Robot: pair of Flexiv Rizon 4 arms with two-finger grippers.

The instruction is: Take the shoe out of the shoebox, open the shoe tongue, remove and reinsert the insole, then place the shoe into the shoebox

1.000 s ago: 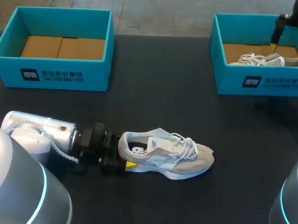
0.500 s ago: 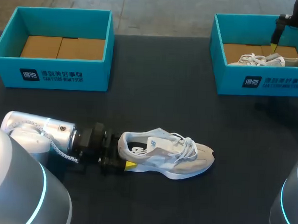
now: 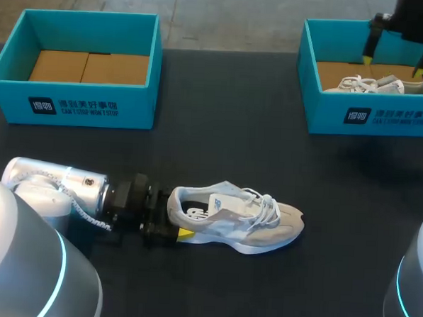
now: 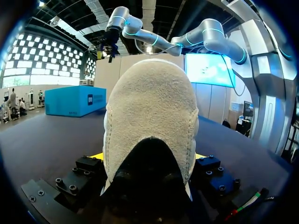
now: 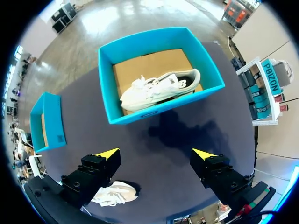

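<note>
A pale grey-and-white shoe (image 3: 240,220) stands upright on the dark table, toe pointing right. My left gripper (image 3: 172,215) is at its heel, one finger on each side. In the left wrist view the heel (image 4: 149,107) fills the gap between the yellow-tipped fingers (image 4: 96,156), which press on it from both sides. My right gripper (image 3: 394,63) hangs open above the right teal shoebox (image 3: 370,117), where a second shoe (image 3: 378,85) lies. From the right wrist the gripper (image 5: 155,154) stands high over that shoebox (image 5: 140,44) and its shoe (image 5: 159,88), holding nothing.
A second teal box (image 3: 76,98) stands at the back left; only its cardboard floor shows. Bare dark tabletop (image 3: 227,124) lies between the two boxes and in front of the shoe.
My right gripper has shifted a little to the left above the right shoebox. The left arm and the shoe on the table have stayed where they were.
</note>
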